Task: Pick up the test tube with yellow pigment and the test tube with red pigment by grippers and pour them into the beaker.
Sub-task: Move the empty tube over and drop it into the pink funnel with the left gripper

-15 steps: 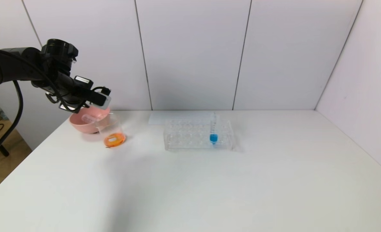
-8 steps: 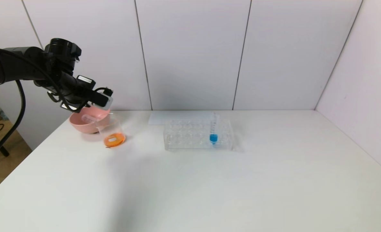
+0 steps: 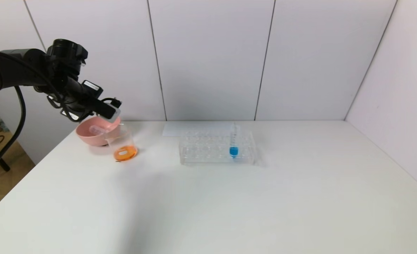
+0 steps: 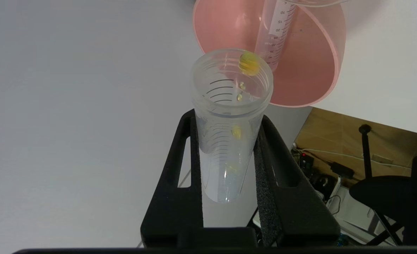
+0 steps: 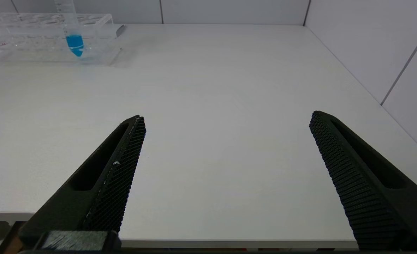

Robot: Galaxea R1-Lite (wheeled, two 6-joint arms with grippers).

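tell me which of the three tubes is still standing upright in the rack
The blue-liquid tube, upright in the clear rack. The near-empty yellow-pigment tube is clamped in the left gripper, and another emptied tube lies in the pink bowl.

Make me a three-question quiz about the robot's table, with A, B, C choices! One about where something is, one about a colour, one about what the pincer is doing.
1. Where is the other empty tube lying?
A. In the rack
B. In the pink bowl
C. On the bare table

2. What colour is the liquid in the beaker?
A. Orange
B. Green
C. Purple

3. What is the left pincer doing?
A. Hanging open and empty
B. Resting on the table
C. Gripping a nearly empty tube with yellow drops

Answers:
1. B, since the left wrist view shows it inside the bowl.
2. A, as the head view shows orange at the beaker's bottom.
3. C, because its fingers press both sides of the tube.
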